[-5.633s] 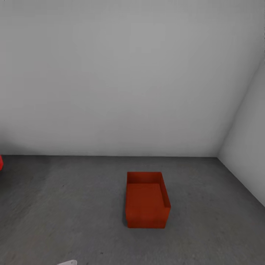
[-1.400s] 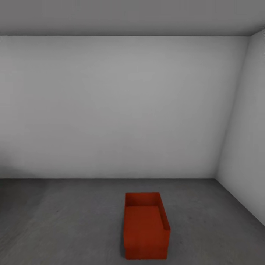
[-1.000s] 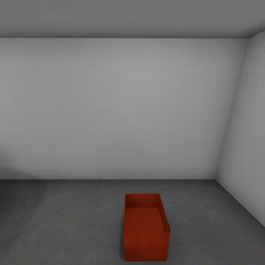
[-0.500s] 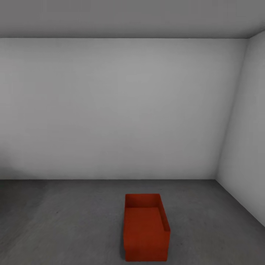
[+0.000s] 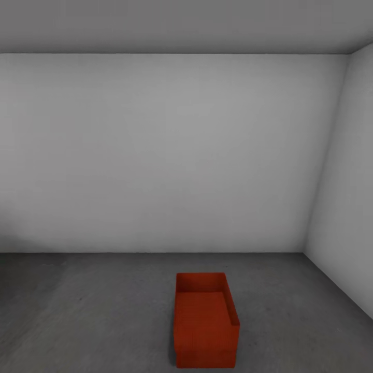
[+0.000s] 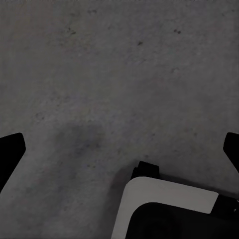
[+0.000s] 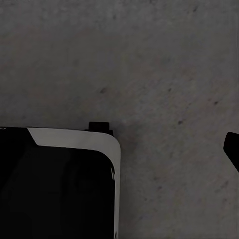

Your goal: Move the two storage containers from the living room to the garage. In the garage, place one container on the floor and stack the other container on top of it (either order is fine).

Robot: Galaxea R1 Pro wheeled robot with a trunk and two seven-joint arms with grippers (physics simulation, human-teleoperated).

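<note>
An orange-red storage container [image 5: 206, 321] stands on the dark grey concrete floor [image 5: 93, 311] of the garage, a little right of centre and close in front of me, with its open top facing up. In the left wrist view my left gripper [image 6: 119, 149] is open and empty, its dark fingertips [image 6: 11, 152] far apart at the picture's edges, hanging over bare concrete. My right gripper [image 7: 119, 149] also hangs over the concrete; one fingertip [image 7: 233, 152] shows at the edge, set wide, with nothing held.
A pale grey wall [image 5: 166, 155] closes the back and another wall [image 5: 347, 207] runs along the right, meeting in a corner. Part of my white and black base [image 6: 164, 209] shows below the left gripper, and the base [image 7: 59, 184] shows below the right gripper too.
Since 5.6 s ago the head view has tilted up, so the container sits lower in the picture and the ceiling shows. Over the last second nothing has moved.
</note>
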